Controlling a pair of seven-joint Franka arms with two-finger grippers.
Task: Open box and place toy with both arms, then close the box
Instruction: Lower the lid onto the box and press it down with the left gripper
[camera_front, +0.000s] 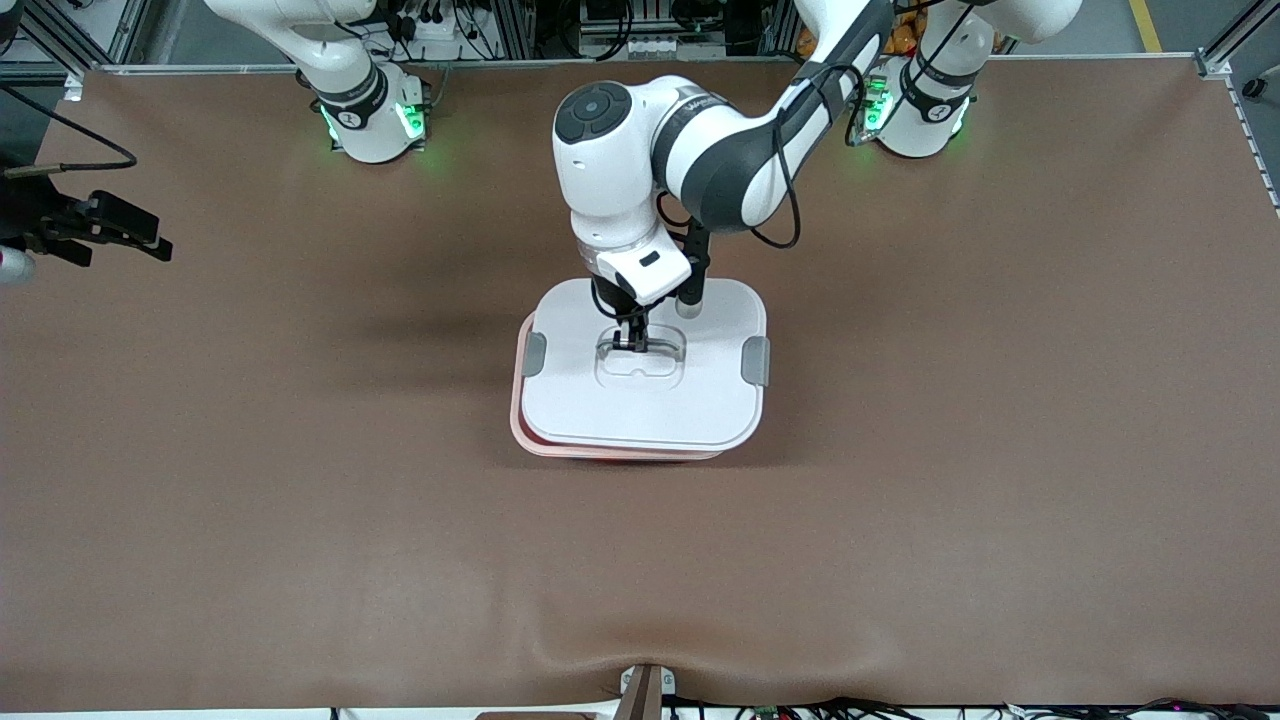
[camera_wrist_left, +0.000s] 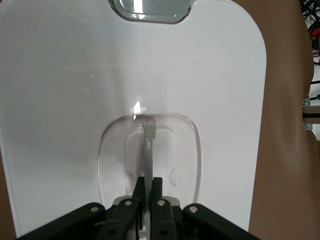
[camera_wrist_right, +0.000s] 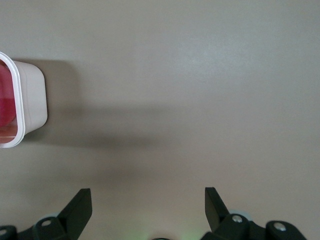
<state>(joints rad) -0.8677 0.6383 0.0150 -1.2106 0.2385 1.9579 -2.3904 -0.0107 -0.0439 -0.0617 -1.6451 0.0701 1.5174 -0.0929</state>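
The box (camera_front: 519, 425) stands mid-table, its pink rim showing under the white lid (camera_front: 640, 405). The lid sits slightly offset toward the left arm's end. My left gripper (camera_front: 632, 340) is over the lid's centre and shut on the thin upright handle (camera_wrist_left: 149, 142) in the recess, as the left wrist view (camera_wrist_left: 148, 184) shows. My right gripper (camera_front: 120, 235) waits open and empty over bare table at the right arm's end; its view (camera_wrist_right: 147, 197) shows a corner of the box (camera_wrist_right: 31, 102) with red inside. The toy is most likely the red thing in the box.
Grey clips (camera_front: 534, 353) (camera_front: 757, 361) sit on the lid's two short sides. The brown table (camera_front: 1000, 450) stretches wide around the box. A small bracket (camera_front: 645, 690) stands at the table's edge nearest the camera.
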